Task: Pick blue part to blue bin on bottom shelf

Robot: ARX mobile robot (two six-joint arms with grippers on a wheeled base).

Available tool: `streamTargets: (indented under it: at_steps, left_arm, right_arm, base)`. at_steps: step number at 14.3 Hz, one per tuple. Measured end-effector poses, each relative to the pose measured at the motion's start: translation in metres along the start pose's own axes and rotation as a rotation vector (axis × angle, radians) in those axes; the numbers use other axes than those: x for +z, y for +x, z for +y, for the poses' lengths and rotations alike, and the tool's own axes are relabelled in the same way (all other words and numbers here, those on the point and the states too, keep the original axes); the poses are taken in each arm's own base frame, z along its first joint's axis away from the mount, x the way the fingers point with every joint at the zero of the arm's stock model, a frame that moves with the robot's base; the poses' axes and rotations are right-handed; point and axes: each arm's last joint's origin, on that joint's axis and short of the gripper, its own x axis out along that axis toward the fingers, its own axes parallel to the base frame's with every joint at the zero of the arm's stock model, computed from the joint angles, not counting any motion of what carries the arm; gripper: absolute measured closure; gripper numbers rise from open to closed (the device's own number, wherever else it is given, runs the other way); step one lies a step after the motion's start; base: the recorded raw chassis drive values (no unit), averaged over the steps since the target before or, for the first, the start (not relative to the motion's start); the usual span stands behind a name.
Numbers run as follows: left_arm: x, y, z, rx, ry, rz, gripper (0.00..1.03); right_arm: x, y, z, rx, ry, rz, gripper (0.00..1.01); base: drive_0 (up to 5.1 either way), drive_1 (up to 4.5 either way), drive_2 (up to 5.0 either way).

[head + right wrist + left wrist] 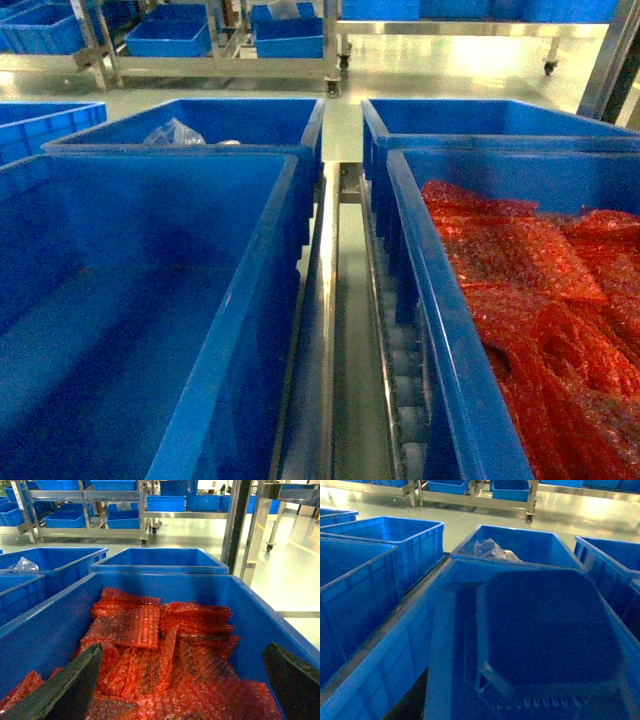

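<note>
Above crinkly red bubble-wrap pouches (165, 645) in a smooth-walled blue bin (45, 630), right tool (182, 680) spread.

Bin walls (255, 330) flank narrow steel gap (345, 330).

The bottom shelf (345, 330) shows as a shiny steel strip running from six toward twelve o'clock, with a central divider rail (325, 300) and white rollers (400, 370) beside it. Directly on it sit four blue bins: near-left (150, 300), far-left (200, 125), near-right (450, 330), far-right (480, 120).
</note>
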Motion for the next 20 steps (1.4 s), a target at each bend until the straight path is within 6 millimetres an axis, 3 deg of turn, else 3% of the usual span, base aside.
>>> streamTargets:
  at_steps: [14, 17, 18, 20]
  left_arm:
    - [0.0, 0.0, 0.0, 0.0, 0.0, 0.0, 0.6]
    - [0.004, -0.002, -0.006, 0.101, -0.012, -0.041, 0.6]
    - [0.005, 0.001, -0.011, 0.087, -0.01, -0.042, 0.6]
    - [0.014, 0.033, -0.027, 0.053, -0.021, -0.067, 0.6]
  right_arm:
    - [0.0, 0.0, 0.0, 0.0, 0.0, 0.0, 0.03]
    - [0.0, 0.0, 0.0, 0.0, 0.0, 0.0, 0.03]
    - [0.0, 0.0, 0.0, 0.0, 0.0, 0.0, 0.03]
    - [0.0, 0.0, 0.0, 0.0, 0.0, 0.0, 0.03]
  base:
    - [0.0, 0.0, 0.0]
    - [0.0, 0.0, 0.0]
    - [0.0, 0.0, 0.0]
    - [0.0, 0.0, 0.0]
